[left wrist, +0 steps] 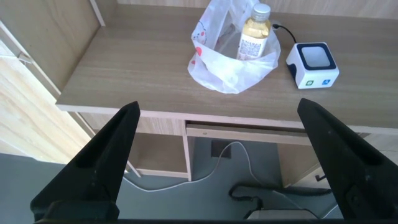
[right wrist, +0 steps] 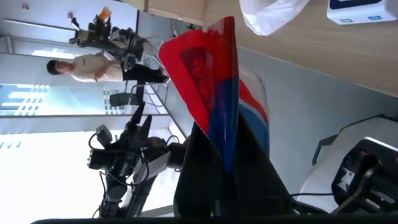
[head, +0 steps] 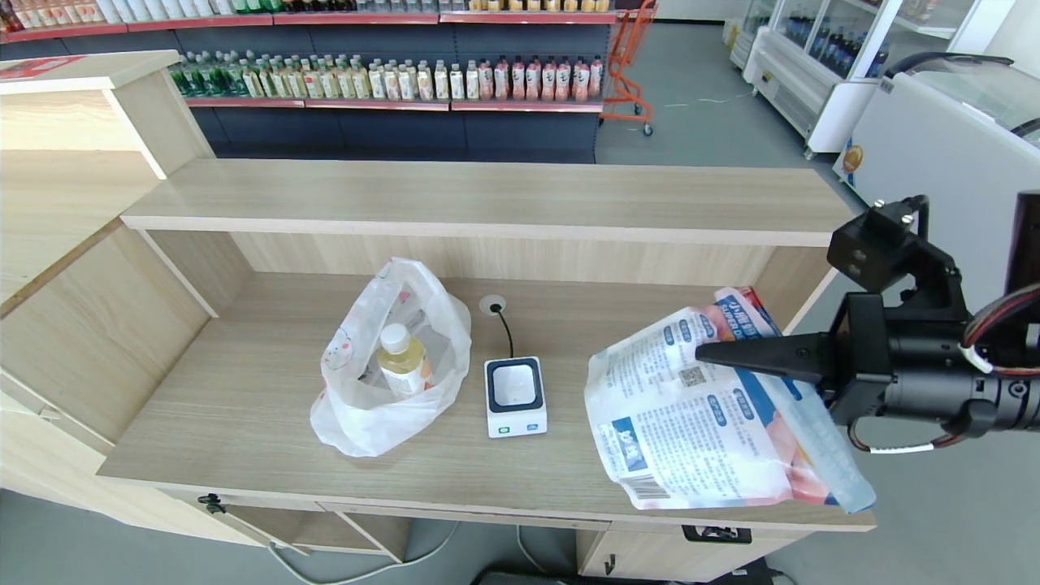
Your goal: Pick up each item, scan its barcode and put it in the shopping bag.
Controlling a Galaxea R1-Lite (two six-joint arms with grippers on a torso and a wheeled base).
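Above the table's [head: 244,406] right end, the right gripper's [head: 731,357] fingers were clamped on a large snack packet [head: 699,431], so the scanning step seemed in hand. The shopping bag [head: 357,410] stood mid-table. Next, the packet's barcode needed facing the scanner [head: 514,396] just beside it. A bottle [head: 400,361] sat bagged. The left gripper [left wrist: 217,107] hung wide open and empty; nothing seemed to obstruct.

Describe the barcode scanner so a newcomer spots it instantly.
Start at the lower wooden counter under the raised ledge. Near its middle, between the white shopping bag and the large printed packet, sits the scanner. It is the only small white box, with a dark-framed window on top and a black cable behind it.
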